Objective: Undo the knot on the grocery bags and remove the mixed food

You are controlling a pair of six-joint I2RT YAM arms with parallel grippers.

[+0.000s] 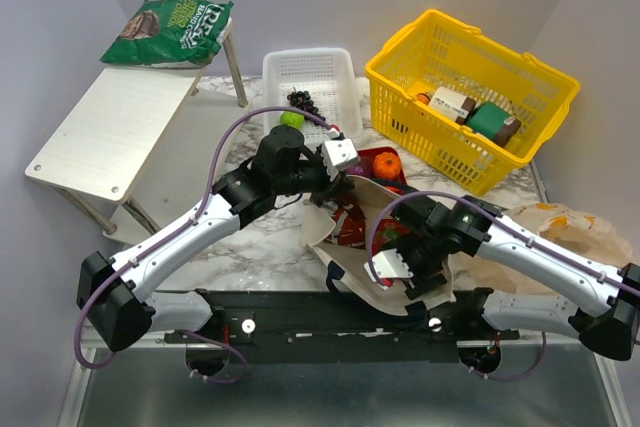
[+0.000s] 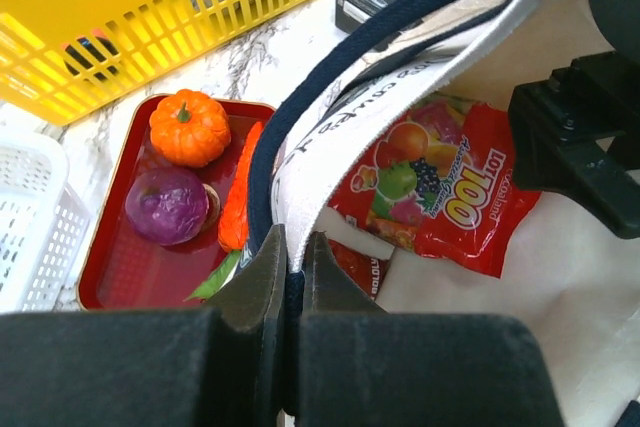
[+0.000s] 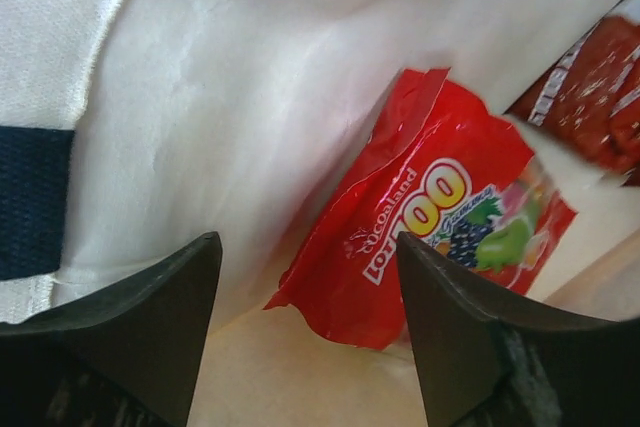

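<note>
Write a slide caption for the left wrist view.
Left gripper pinches the canvas tote by its rim, exposing a red snack packet inside; pumpkin, purple onion and carrot lie on a red tray alongside.

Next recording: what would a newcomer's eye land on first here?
The open beige canvas tote with navy handles sits in the middle, its rim pinched by the shut left gripper. Inside lies a bright red fruit-printed snack packet, with the open right gripper aimed at it. The yellow plastic basket stands far right.
</note>
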